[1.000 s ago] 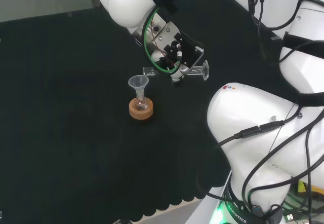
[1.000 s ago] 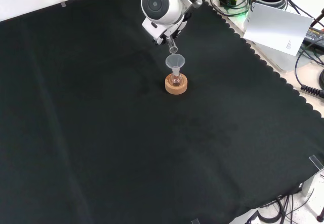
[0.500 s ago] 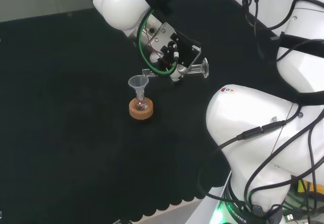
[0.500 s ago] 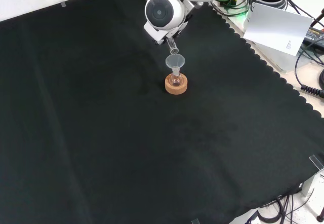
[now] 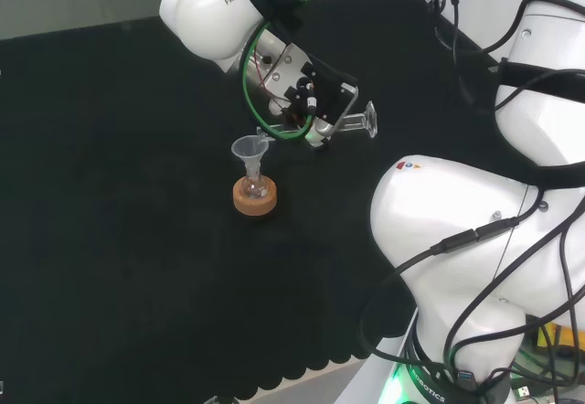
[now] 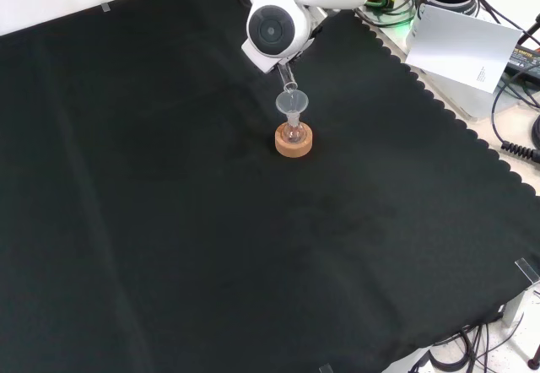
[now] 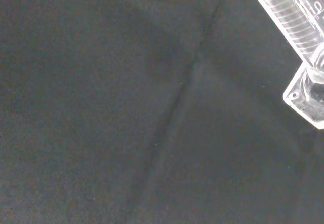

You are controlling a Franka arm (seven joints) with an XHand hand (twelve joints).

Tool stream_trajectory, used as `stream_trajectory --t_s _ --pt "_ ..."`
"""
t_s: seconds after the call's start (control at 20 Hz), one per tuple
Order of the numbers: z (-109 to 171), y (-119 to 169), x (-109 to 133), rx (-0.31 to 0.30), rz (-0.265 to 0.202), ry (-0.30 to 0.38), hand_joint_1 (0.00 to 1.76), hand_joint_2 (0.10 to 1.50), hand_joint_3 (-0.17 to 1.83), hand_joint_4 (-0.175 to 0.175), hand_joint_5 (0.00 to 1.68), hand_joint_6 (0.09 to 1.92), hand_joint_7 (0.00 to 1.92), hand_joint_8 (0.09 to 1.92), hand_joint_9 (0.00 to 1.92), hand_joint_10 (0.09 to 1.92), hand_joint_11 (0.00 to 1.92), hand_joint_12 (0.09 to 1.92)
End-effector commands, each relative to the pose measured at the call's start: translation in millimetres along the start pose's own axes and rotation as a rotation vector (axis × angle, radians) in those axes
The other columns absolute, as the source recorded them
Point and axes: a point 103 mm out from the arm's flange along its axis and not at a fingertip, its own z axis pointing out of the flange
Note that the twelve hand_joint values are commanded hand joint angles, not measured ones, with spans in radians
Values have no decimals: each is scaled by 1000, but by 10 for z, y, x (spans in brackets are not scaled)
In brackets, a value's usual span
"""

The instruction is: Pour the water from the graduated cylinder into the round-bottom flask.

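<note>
While your arm's big white links [image 5: 457,239] crowd the near right of the head view, look just past them to the cork ring [image 5: 255,196] sitting on the black cloth [image 5: 110,194], and you've got the small round-bottom flask [image 5: 254,186] seated upright in it with a clear funnel [image 5: 249,151] standing in its neck. From the front view the same stack reads clearly: cork ring [image 6: 294,141] at the bottom, flask [image 6: 293,132] in it, funnel [image 6: 292,103] on top, all well inside the cloth [image 6: 169,221]. Move your eye a little farther and up, and there's your hand [image 5: 311,102], black and white, curled round the graduated cylinder [image 5: 343,124], which lies tipped close to level, its flat foot pointing right in the head view and its mouth end reaching left over the funnel's bowl. In the front view the cylinder [image 6: 287,73] pokes down out from under the round grey-capped link [image 6: 272,29], its lip just above the funnel's rim; you can't tell from here whether they touch. Your wrist view puts the cylinder [image 7: 296,29] close up, printed scale showing along the clear tube and the foot at its end, with bare creased cloth [image 7: 126,122] beyond. Whether water is running, you can't tell.
</note>
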Motion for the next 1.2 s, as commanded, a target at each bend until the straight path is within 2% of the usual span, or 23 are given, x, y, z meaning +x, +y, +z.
stream_trajectory --t_s 0.05,0.3,0.4,0.45,0.55,0.85,1.2 --pt "-24 -3 -25 19 28 -27 1275 1068 0 -175 1071 862 1096 845 1478 87 1288 710" --pt "-50 -1 -18 27 37 -47 1275 1068 1 -175 1070 863 1095 846 1478 87 1289 710" --pt "-64 -5 -19 26 40 -52 1263 1058 -5 -67 1122 853 1118 748 1480 87 1292 708" --pt "-65 -7 -21 27 40 -53 1260 1055 -6 -38 1136 850 1125 722 1480 87 1293 707" --pt "-77 -9 -15 31 41 -59 1257 1052 -7 -14 1147 848 1130 700 1481 87 1293 706" --pt "-30 -16 -102 29 41 -56 1257 1051 -8 -7 1151 844 1134 691 1480 87 1295 705" --pt "-127 -16 -24 33 59 -73 1257 1051 -8 -7 1153 841 1134 690 1480 87 1296 705"
